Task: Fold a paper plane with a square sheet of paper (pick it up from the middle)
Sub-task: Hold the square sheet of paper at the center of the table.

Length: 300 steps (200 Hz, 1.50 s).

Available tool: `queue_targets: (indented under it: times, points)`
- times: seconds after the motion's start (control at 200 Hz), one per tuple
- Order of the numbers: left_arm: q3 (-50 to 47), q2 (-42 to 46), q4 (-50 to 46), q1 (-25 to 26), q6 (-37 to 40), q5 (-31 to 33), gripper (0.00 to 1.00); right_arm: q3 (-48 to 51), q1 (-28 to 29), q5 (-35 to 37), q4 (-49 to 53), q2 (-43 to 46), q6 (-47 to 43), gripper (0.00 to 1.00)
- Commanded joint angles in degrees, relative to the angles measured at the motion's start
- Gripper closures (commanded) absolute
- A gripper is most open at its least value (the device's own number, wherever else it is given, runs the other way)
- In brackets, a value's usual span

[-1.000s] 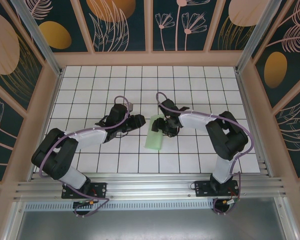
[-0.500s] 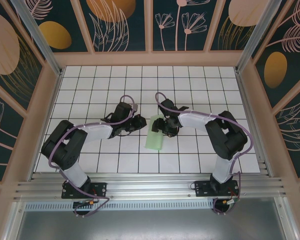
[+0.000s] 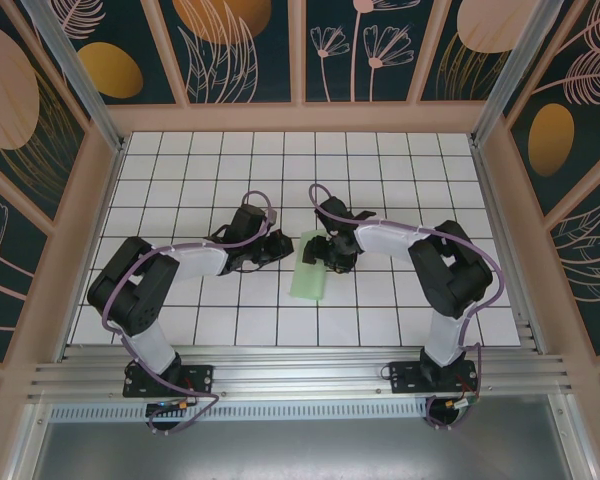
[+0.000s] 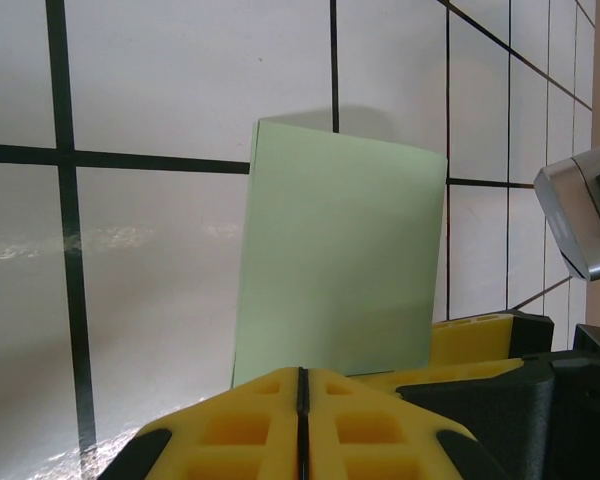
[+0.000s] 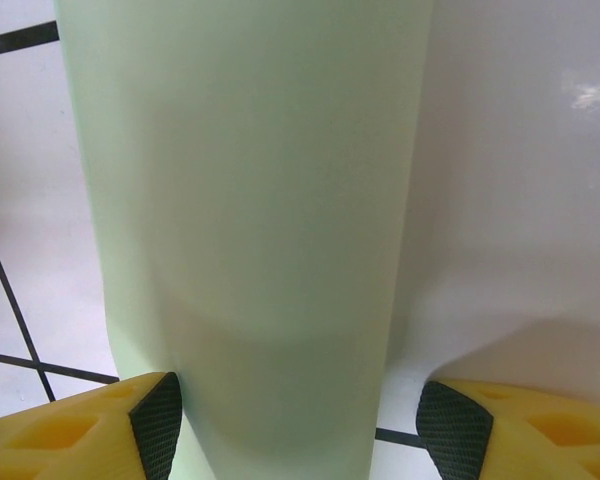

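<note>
Square sheet of paper lies on the white grid table, near the middle and a little toward the near side. I read it as a narrow pale green rectangle, long axis running near to far, plain and unmarked. The far end sits between the two grippers and the near end is clear of both.

Left gripper is just left of the paper's far half, pointing right at it. It is clenched. In the left wrist view its yellow fingers meet flush along one seam, with nothing visible between them. The paper runs out of sight behind those tips. I cannot tell whether they touch or pin its edge.

Right gripper is at the paper's right edge, far half, facing the left gripper across the sheet. Its jaws are spread wide, released. In the right wrist view the paper runs up between the two yellow fingers. One black pad is right at the paper's edge, and the other stands apart with bare table between. I see no grasp on the paper. A soft shadow falls on the table beside the sheet.
</note>
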<state>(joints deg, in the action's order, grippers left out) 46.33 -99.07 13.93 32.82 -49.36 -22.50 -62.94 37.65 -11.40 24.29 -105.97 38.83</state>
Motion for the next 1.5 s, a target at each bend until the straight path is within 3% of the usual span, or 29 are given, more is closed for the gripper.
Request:
queue_targets:
  times: [0.0, 0.275, 0.375, 1.001, 1.496]
  points:
    - [1.02, -0.99, -1.01, 0.23, 0.13, -0.48, 0.89, 3.47, 0.23, 5.49, -1.31, -8.19, -2.17, 0.29]
    - [1.55, -2.29, -0.02, 0.23, 0.05, -2.68, 0.9, 3.68, 0.23, 5.86, -1.27, -8.83, -1.92, 0.3]
    - [1.58, -3.35, 0.91, 0.23, -0.68, -3.75, 1.0, 3.81, 0.32, 5.86, -1.44, -8.9, -1.83, 0.3]
    - [1.75, -7.12, 5.58, 0.23, -2.58, -8.93, 1.0, 4.09, 0.66, 5.6, -2.05, -9.68, -1.61, 0.3]
    - [2.39, -9.48, 4.15, 0.21, -1.47, -8.4, 1.0, 4.21, 0.94, 5.6, -2.06, -9.82, -1.32, 0.3]
